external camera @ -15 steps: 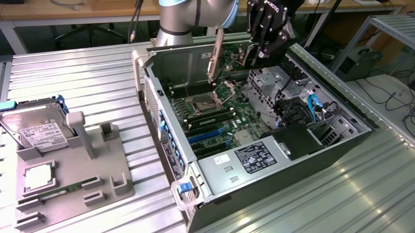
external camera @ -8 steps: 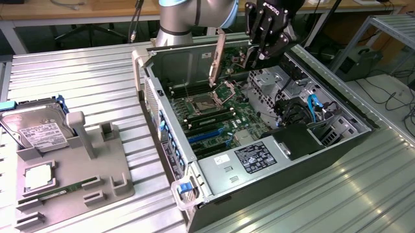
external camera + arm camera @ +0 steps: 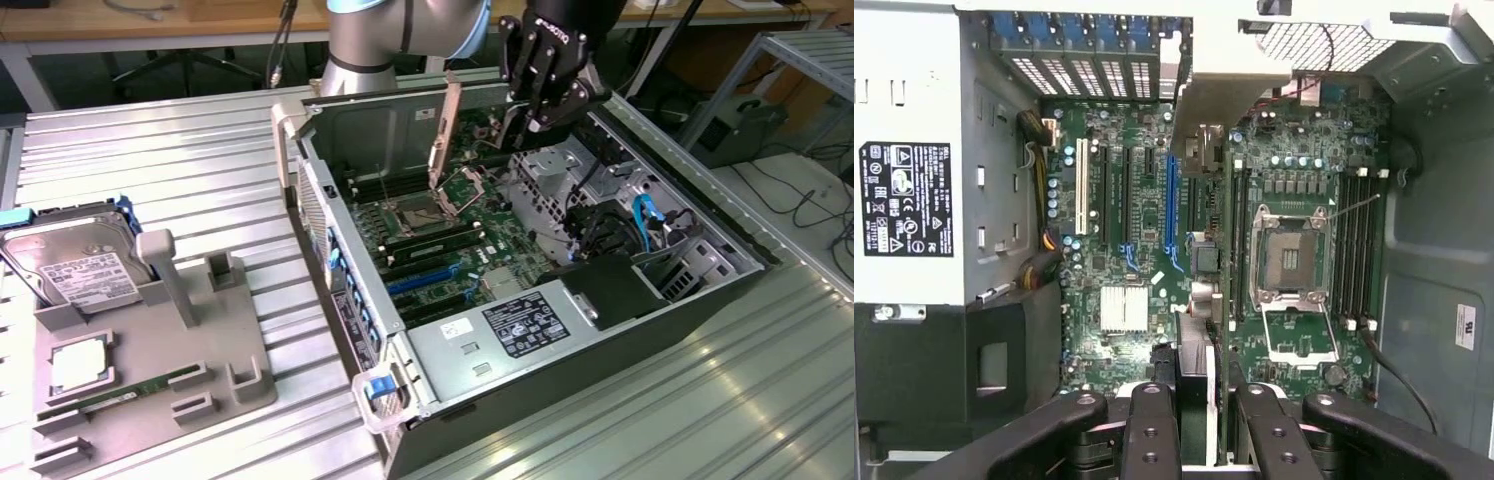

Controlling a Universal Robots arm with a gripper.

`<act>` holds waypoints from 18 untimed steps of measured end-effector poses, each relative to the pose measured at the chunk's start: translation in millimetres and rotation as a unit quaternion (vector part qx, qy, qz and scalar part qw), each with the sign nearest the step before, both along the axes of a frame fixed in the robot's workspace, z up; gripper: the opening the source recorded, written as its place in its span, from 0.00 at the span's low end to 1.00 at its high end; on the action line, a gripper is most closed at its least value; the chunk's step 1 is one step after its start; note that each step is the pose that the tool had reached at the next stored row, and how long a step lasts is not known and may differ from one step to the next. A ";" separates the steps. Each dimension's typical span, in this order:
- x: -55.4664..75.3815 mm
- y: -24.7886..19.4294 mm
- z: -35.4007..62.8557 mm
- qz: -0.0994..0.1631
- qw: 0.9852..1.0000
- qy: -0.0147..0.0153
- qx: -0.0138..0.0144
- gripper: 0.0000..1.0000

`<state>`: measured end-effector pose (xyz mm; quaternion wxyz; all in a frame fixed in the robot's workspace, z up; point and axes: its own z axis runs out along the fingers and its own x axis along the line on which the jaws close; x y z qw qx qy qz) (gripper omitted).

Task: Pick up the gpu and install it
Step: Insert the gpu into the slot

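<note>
My gripper (image 3: 531,118) hangs over the open computer case (image 3: 360,130), shut on the gpu (image 3: 449,130). The card is seen edge-on, and its silver end bracket slants down toward the motherboard (image 3: 501,235). In the wrist view the two black fingers (image 3: 1152,430) clamp the gpu (image 3: 1199,165) by its black fan side. The thin card runs away from the fingers above the board, between the blue expansion slot (image 3: 1172,210) and the open processor socket (image 3: 1289,262). The card floats above the slots, not seated in any of them.
Left of the case a grey holder (image 3: 160,350) carries a silver hard drive (image 3: 80,270), a processor chip (image 3: 80,365) and a narrow green memory stick (image 3: 127,392). Inside the case sit the labelled power supply (image 3: 534,325), blue cables (image 3: 647,220) and memory slots (image 3: 1354,245).
</note>
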<state>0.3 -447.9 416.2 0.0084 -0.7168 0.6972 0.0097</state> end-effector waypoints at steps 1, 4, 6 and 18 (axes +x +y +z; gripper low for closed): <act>0.0 0.0 -1.0 0.000 1.000 0.000 0.000 0.27; 0.0 0.0 -3.5 0.000 1.000 0.000 0.000 0.27; 0.0 0.0 -5.1 0.000 1.000 0.000 0.000 0.27; 0.0 0.0 -12.2 0.000 1.000 0.000 0.000 0.27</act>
